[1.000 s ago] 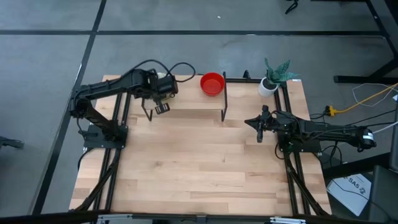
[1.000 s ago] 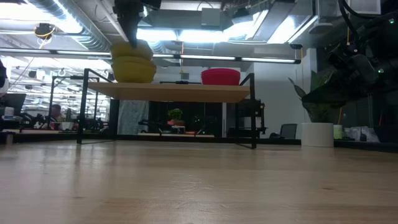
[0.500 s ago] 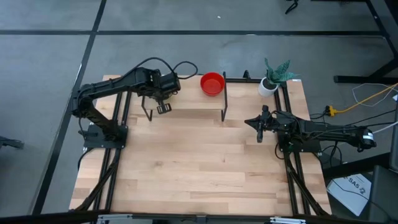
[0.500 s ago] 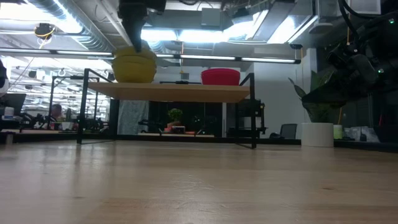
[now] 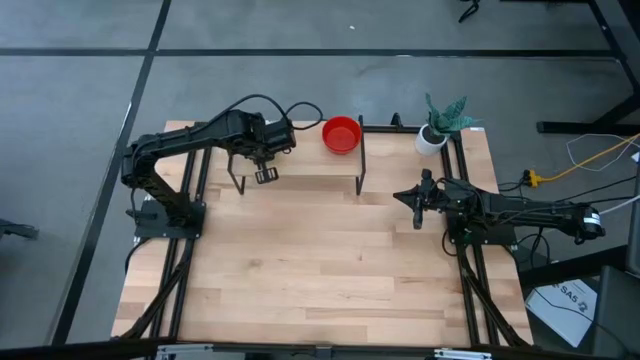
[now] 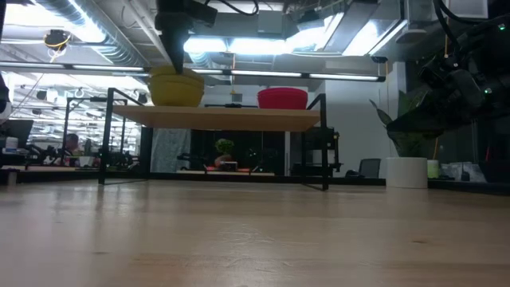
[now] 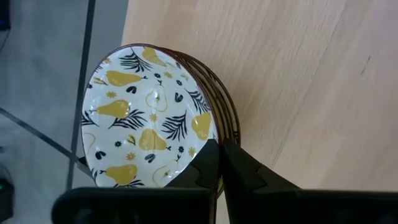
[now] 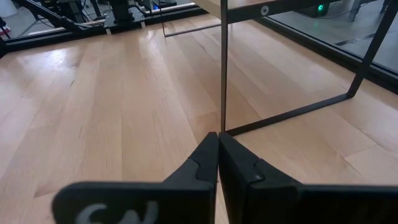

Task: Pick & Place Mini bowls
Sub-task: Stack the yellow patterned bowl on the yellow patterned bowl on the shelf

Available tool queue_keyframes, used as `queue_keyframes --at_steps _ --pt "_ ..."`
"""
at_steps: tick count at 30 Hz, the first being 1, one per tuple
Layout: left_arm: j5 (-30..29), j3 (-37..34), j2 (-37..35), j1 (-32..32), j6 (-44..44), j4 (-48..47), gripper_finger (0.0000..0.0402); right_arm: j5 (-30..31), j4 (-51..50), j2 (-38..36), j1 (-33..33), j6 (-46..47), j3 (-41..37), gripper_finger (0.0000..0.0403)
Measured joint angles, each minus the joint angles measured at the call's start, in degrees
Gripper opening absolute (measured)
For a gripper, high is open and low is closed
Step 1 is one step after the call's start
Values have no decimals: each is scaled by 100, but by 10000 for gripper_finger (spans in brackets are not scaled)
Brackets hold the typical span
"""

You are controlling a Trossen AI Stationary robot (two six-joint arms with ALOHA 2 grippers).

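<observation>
A stack of patterned mini bowls (image 7: 146, 118), white inside with yellow fruit and dark leaves, sits on the left end of a raised wooden shelf (image 6: 223, 118); from the side the stack (image 6: 175, 89) looks yellow. My left gripper (image 7: 219, 144) comes down over it (image 6: 179, 64) (image 5: 258, 150) and is shut on the top bowl. A red mini bowl (image 5: 341, 134) (image 6: 282, 98) rests on the shelf's right end. My right gripper (image 5: 416, 205) (image 8: 217, 135) is shut and waits over the table by the shelf's right legs. My left gripper pinches the top patterned bowl by its rim (image 7: 211, 134), one finger (image 7: 205, 165) over the inside and one (image 7: 242, 171) outside. The fingers come from above, pointing down. The bowl sits nested upright in the stack on the shelf.
The shelf stands on thin black legs (image 8: 222, 68) at the table's far side. A white pot with a green plant (image 5: 432, 138) (image 6: 406, 171) stands at the far right corner. Bare wooden table (image 5: 320, 270) stretches in front of the shelf.
My left gripper has moved down and a little toward the red bowl. The patterned bowl it holds, raised above the stack a second ago, has sunk until it nests in the stack.
</observation>
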Motion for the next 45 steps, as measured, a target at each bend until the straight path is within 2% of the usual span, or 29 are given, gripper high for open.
queue_keyframes --at_steps 6,40,45 --pt "19 0 0 2 -21 0 8 0 -1 -1 0 1 1 14" --pt "404 4 -79 -1 -486 14 103 2 0 0 -1 2 1 14" --pt "339 575 -85 -158 -411 -122 104 0 0 -2 0 2 0 14"
